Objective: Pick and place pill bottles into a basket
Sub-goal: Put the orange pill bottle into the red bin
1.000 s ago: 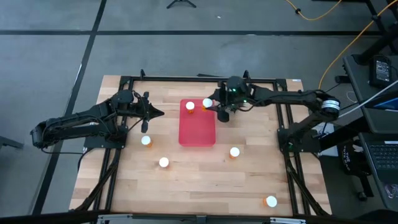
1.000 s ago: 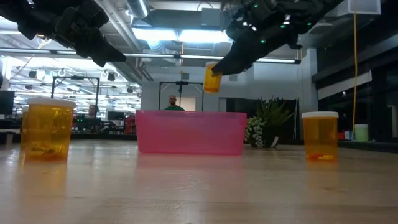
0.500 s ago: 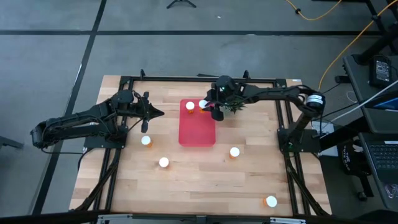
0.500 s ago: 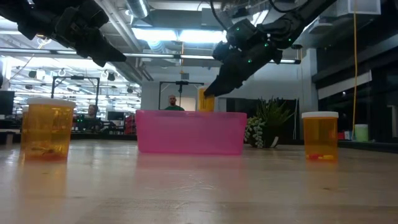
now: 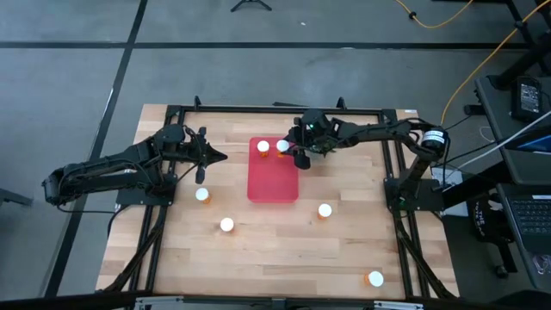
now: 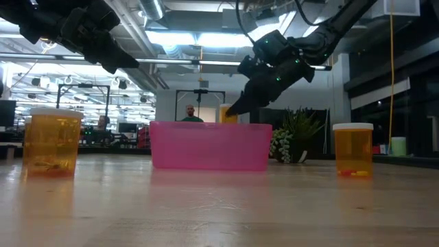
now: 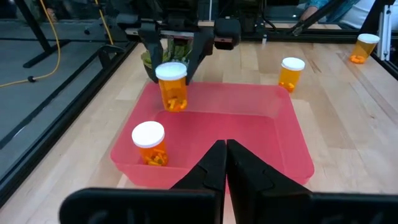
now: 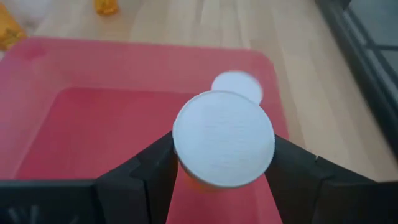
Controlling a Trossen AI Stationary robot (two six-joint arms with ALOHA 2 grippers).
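Standing loose toward the tabletop's near edge are four pill bottles [image 5: 226,225] — one by the near right corner, three nearer the middle. Beyond them the basket [image 5: 273,185] lies in the table's far half; its floor is hidden in the low view, where only the pink wall shows. One capped bottle [image 7: 150,142] stands in its far left corner. The right gripper [image 5: 285,148] reaches in from the right, arm stretched low over the basket's far right corner, fingers clamped on another bottle's [image 8: 223,139] sides — its body is mostly hidden under its cap. The left gripper [image 7: 224,163] waits left of the basket, raised, fingers pressed together, empty.
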